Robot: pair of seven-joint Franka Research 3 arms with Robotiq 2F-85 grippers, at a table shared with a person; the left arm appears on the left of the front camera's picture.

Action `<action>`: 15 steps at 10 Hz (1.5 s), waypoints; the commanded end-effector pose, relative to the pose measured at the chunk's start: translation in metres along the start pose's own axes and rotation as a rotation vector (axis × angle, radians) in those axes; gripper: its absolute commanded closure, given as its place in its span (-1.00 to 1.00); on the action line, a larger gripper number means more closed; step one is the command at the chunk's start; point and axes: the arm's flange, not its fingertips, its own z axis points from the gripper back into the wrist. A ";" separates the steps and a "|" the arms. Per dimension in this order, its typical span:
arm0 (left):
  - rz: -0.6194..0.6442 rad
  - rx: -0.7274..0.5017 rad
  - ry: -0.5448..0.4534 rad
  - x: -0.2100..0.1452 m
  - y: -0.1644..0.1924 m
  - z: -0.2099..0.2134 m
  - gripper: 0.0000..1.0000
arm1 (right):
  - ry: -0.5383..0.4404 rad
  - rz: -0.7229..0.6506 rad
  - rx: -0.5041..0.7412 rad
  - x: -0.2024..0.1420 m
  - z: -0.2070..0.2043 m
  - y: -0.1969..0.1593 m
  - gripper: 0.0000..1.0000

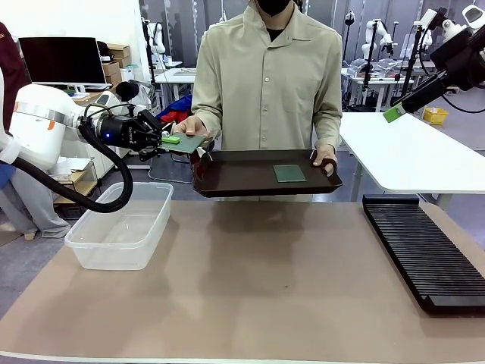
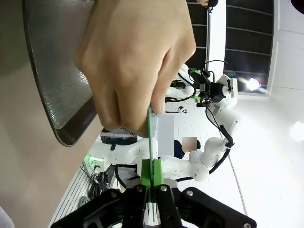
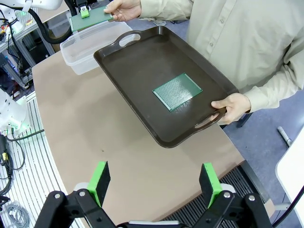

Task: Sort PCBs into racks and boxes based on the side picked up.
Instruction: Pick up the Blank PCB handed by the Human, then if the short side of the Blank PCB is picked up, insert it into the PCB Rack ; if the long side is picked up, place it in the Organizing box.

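Note:
My left gripper (image 1: pixel 168 140) is shut on one edge of a green PCB (image 1: pixel 187 142), held level above the box's far end. The person's hand (image 1: pixel 194 125) pinches the same board's other side. In the left wrist view that PCB (image 2: pixel 150 137) stands edge-on between my pads, under the hand (image 2: pixel 137 61). A second PCB (image 1: pixel 289 174) lies flat on the dark brown tray (image 1: pixel 250 186) that the person holds. My right gripper (image 3: pixel 154 181) hangs open high over the table, looking down on that PCB (image 3: pixel 177 91). The black rack (image 1: pixel 424 250) lies at the right; the clear box (image 1: pixel 121 224) stands at the left.
The person stands at the far side, with the other hand (image 3: pixel 232 107) on the tray's handle. The tray (image 3: pixel 142 61) hovers above the table's far edge. A white table (image 1: pixel 409 152) stands behind at the right. Bare brown tabletop (image 1: pixel 265 288) lies between box and rack.

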 end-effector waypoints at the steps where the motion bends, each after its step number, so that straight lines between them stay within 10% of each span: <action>1: -0.008 -0.014 -0.002 -0.001 0.000 -0.001 1.00 | -0.007 0.000 0.003 0.000 -0.002 0.000 -1.00; 15: -0.008 -0.014 -0.002 -0.001 0.000 -0.001 1.00 | -0.007 0.000 0.003 0.000 -0.002 0.000 -1.00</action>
